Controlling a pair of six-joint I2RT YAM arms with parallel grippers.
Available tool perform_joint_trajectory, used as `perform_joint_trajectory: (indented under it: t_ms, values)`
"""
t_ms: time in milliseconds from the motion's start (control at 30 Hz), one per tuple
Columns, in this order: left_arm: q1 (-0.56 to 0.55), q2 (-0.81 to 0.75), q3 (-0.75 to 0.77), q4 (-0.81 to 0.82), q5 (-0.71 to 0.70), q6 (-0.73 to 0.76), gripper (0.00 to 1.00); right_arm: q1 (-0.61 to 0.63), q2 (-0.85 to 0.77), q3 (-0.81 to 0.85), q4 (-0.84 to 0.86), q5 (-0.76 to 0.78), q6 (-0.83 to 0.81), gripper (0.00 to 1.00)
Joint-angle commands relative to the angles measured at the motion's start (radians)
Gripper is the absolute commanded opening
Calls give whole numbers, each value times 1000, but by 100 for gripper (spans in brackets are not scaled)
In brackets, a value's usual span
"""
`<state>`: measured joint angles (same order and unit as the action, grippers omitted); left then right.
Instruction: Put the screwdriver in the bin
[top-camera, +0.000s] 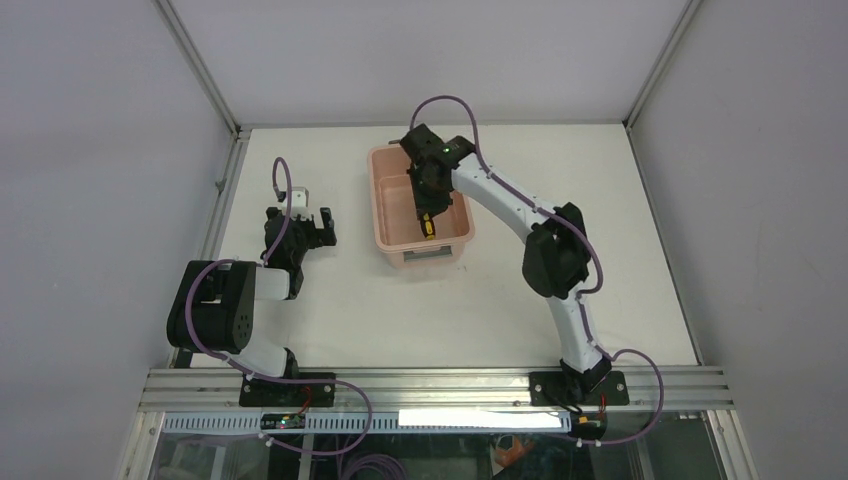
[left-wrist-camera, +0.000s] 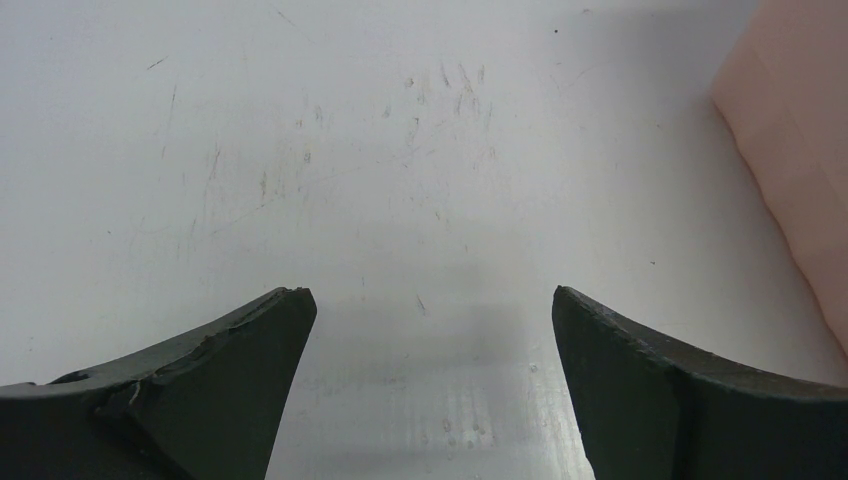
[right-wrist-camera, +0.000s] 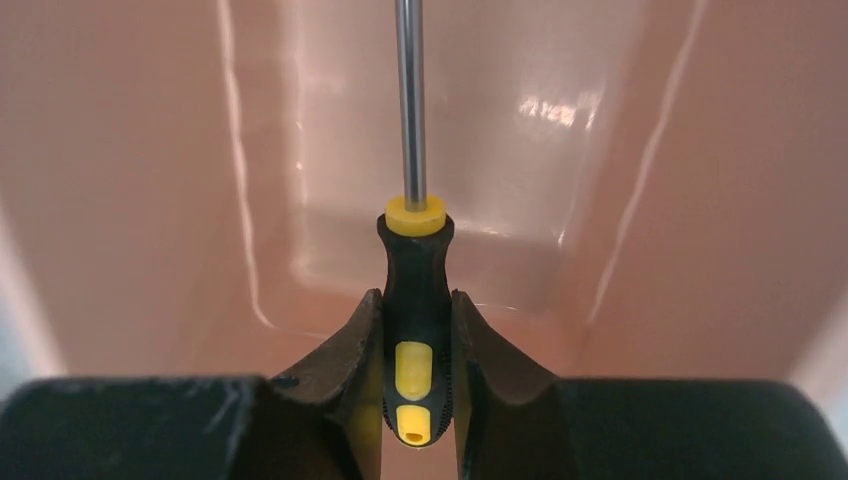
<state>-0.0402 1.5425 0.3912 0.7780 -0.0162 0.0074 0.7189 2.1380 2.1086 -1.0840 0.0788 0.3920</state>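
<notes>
The pale pink bin (top-camera: 383, 200) stands at the table's middle back. My right gripper (top-camera: 426, 212) reaches into it from above. In the right wrist view the gripper (right-wrist-camera: 417, 300) is shut on the yellow-and-black handle of the screwdriver (right-wrist-camera: 416, 265), whose thin metal shaft points ahead over the bin's pink floor (right-wrist-camera: 150, 180). The handle's yellow also shows in the top view (top-camera: 428, 227). My left gripper (top-camera: 318, 228) is open and empty over bare table left of the bin; its wrist view (left-wrist-camera: 428, 295) shows only white table between the fingers.
The bin's pink wall (left-wrist-camera: 800, 140) shows at the right edge of the left wrist view. Grey enclosure walls and metal rails (top-camera: 205, 75) border the white table (top-camera: 560, 170). An aluminium rail (top-camera: 430, 385) runs along the near edge at the arm bases.
</notes>
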Motion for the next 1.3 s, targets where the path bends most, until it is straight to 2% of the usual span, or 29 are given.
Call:
perform_joint_trajectory:
  t_ms: [0, 100, 233, 333, 400, 600, 733, 900, 1100, 1267]
  values:
    - [-8, -35, -8, 26, 25, -17, 99, 21, 3, -120, 143, -65, 35, 0]
    - [-8, -35, -8, 26, 25, -17, 99, 21, 42, -185, 212, -50, 61, 0]
    - [-8, -35, -8, 26, 25, -17, 99, 21, 109, -218, 245, -25, 88, 10]
    - [-8, -35, -8, 26, 25, -17, 99, 19, 136, -195, 217, -25, 84, 24]
    - [-9, -35, -8, 26, 26, -17, 99, 20, 120, -166, 186, -18, 74, 39]
    - [-8, -36, -8, 26, 26, -17, 99, 19, -93, -92, 126, 84, 6, 72]
    - [-8, -36, -8, 26, 25, -17, 99, -20, -213, -80, 76, 123, -19, 83]
    - [-9, -35, -8, 26, 26, -17, 99, -185, -371, -198, 70, 163, -70, 90]
    - [-8, -35, -8, 26, 26, -17, 99, -521, -530, -359, 116, 116, -130, 95]
    - [-9, -36, -8, 26, 25, -17, 99, -663, -579, -398, 123, 236, -166, 99]
